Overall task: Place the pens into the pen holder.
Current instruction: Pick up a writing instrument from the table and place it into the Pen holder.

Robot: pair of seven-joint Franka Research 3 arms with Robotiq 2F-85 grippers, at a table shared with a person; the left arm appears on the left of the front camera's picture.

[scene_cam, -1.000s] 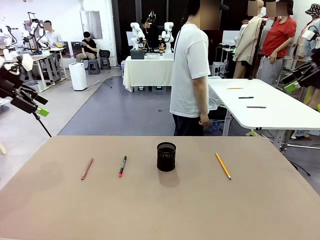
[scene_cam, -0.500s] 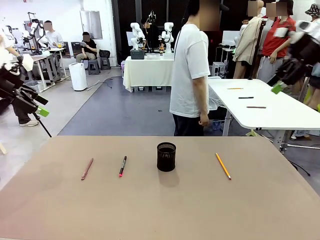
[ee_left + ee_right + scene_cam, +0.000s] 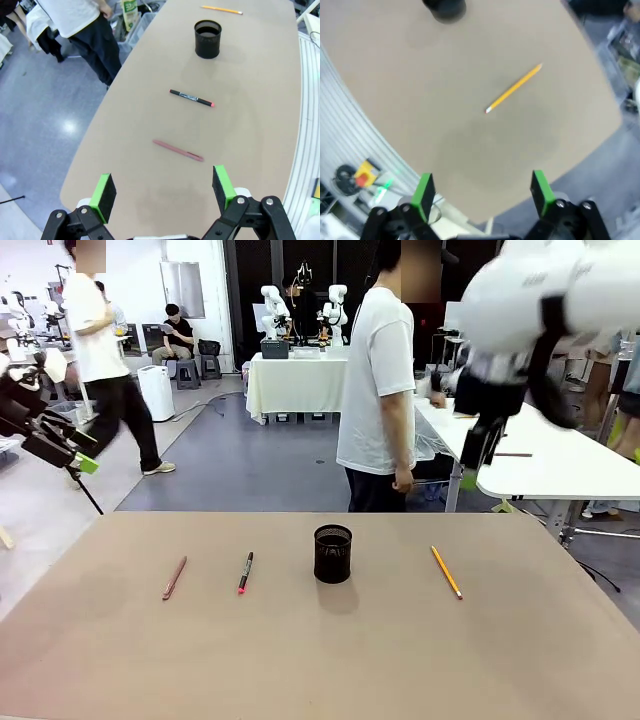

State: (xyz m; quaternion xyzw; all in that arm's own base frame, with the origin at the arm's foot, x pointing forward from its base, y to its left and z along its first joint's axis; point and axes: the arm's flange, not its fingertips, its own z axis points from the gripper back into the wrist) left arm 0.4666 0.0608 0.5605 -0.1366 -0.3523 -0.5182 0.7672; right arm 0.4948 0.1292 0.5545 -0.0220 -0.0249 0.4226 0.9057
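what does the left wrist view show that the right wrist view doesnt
Left wrist, not right wrist: the black pen, the reddish-brown pen and a person standing by the table's edge. Right wrist, not left wrist: a yellow and red box off the table. Both: the yellow pencil, the pen holder, the table.

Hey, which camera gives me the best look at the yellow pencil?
The right wrist view: the yellow pencil lies whole and largest there, ahead of the open right gripper, though a little blurred. The front view shows it sharp but small, right of the pen holder. The left wrist view shows it tiny, beyond the holder.
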